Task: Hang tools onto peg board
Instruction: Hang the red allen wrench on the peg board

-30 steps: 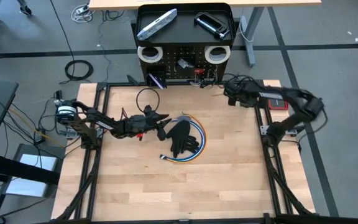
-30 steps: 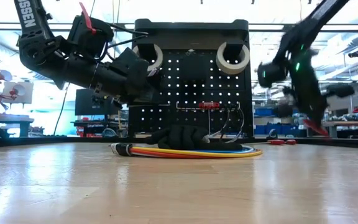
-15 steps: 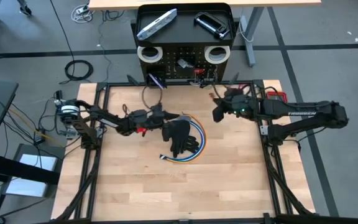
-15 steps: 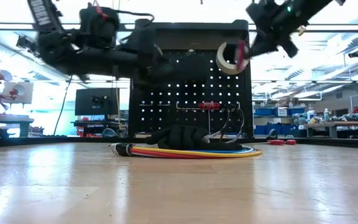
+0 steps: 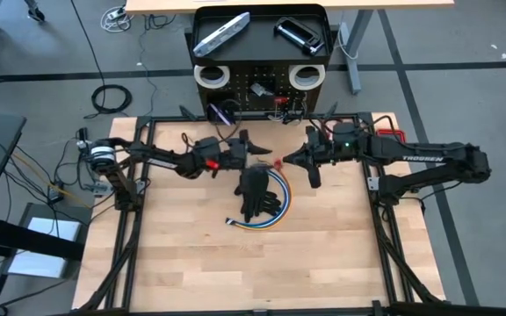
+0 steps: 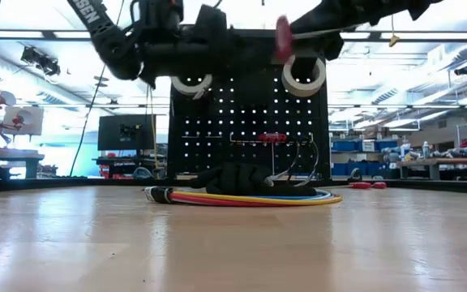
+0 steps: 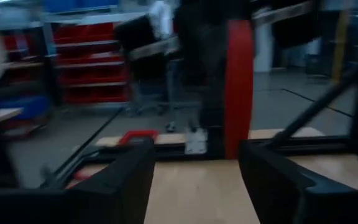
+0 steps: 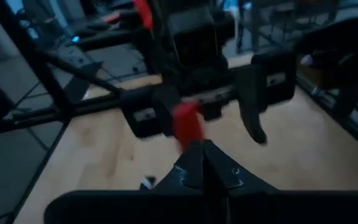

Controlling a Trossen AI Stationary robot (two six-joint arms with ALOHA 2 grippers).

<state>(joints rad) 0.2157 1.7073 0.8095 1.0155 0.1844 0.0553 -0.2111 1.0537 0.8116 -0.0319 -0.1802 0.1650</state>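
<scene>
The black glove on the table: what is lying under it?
Under the black glove lies a coil of coloured cables, yellow, red and blue, with one end sticking out toward the table's front. The glove covers only part of the coil.

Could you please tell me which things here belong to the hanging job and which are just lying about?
Job: peg board; two tape rolls; flat bar; clamp; red tool, held by right gripper, at open left gripper.
Lying about: black glove; coloured cable coil under it; floor cable.
</scene>
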